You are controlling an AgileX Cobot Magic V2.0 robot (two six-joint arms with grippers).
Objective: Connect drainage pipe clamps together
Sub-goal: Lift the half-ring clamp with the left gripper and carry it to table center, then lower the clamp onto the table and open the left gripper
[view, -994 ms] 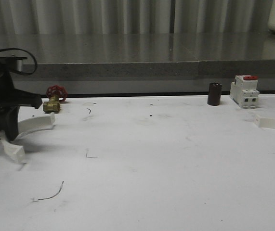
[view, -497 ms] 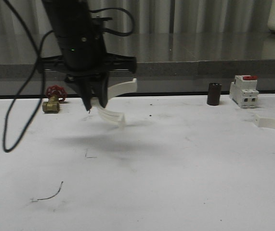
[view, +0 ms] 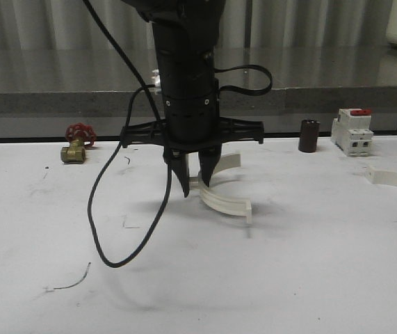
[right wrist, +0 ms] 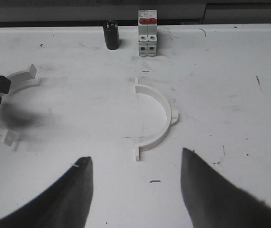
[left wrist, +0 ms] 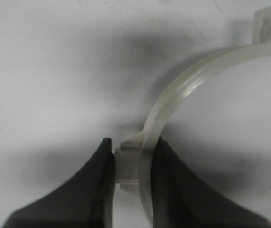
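My left gripper [view: 195, 184] hangs over the middle of the table, shut on one white half-ring drainage pipe clamp [view: 226, 202]. The clamp curves out to the right of the fingers, low over the table. In the left wrist view the black fingers [left wrist: 97, 190] pinch the clamp [left wrist: 187, 90] at its middle lug. The second clamp [view: 396, 179] lies flat near the table's right edge. In the right wrist view it [right wrist: 156, 118] lies just ahead of my right gripper [right wrist: 134, 159], which is open and holds nothing. The held clamp [right wrist: 16, 80] shows at that view's left.
A brass valve with a red handle [view: 76, 142] stands at the back left. A black cylinder [view: 310, 136] and a white breaker with a red top [view: 353, 132] stand at the back right. The left arm's cable [view: 115, 229] loops down over the table.
The left arm has lifted its clamp from the table's left side and carried it right to the middle, then lowered it. The right clamp has not moved.
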